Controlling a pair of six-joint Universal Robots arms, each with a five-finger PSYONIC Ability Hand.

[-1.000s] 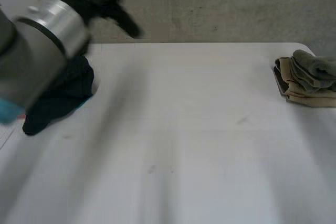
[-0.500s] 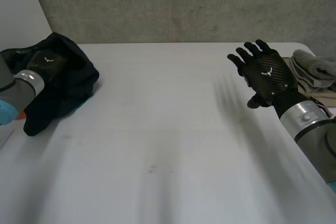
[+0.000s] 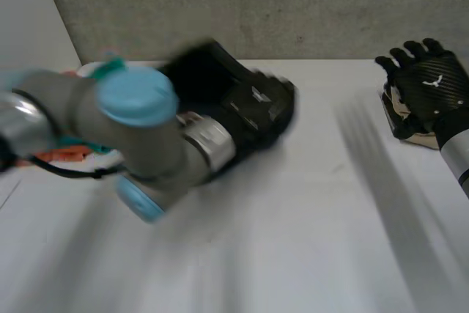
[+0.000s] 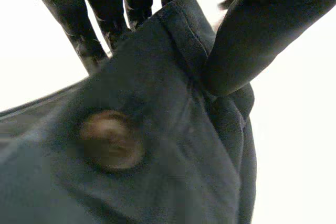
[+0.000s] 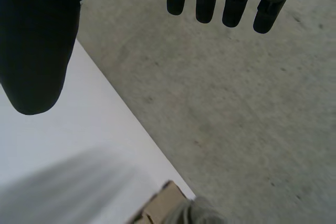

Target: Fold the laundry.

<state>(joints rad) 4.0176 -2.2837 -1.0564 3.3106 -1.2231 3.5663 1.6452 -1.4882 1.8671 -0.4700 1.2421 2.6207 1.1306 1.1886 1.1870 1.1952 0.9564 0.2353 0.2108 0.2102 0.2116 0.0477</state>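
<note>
Dark buttoned garment (image 4: 157,145) gripped by the left hand (image 3: 253,104) at the white table's (image 3: 308,240) far side

Thumb and fingers pinch the hemmed edge beside the button (image 4: 111,139); the right hand (image 3: 429,86) hovers empty, fingers spread, over the folded beige-and-grey stack (image 3: 399,121) at the table's right edge; the garment likely needs laying flat mid-table, clear of that stack, then spreading before any fold.

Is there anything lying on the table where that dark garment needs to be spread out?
Nothing visible does. The left hand pinches the dark garment, and the middle of the white table is bare; the folded pile sits off at the right edge.
</note>
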